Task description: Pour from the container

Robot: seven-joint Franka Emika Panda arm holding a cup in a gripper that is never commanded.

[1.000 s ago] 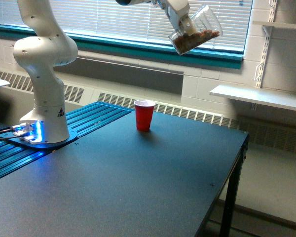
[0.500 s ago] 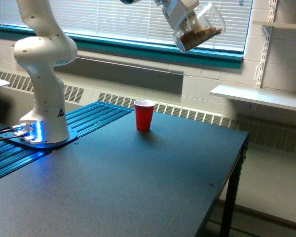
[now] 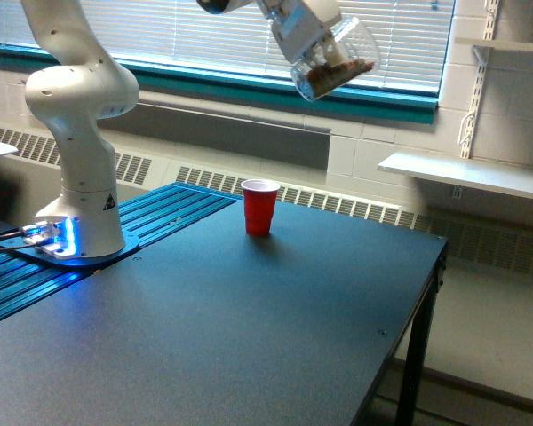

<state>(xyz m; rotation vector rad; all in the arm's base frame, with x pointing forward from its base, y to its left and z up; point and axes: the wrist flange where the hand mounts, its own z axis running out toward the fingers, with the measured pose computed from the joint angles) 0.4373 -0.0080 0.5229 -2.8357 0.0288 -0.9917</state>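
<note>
Container (image 3: pixel 333 59) with brown pieces, clamped in the fingers (image 3: pixel 313 44), hangs tilted high above the red cup (image 3: pixel 259 207) and off toward the exterior view's right, mouth angled up-right, away from it.

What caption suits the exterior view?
Robot arm holds a tilted clear jar of brown pieces high above a red cup on a dark table.

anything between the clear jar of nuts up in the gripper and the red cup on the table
Nothing. In the exterior view the clear plastic jar of brown pieces hangs high above the red plastic cup, with only open air between, window blinds and wall behind.
</note>
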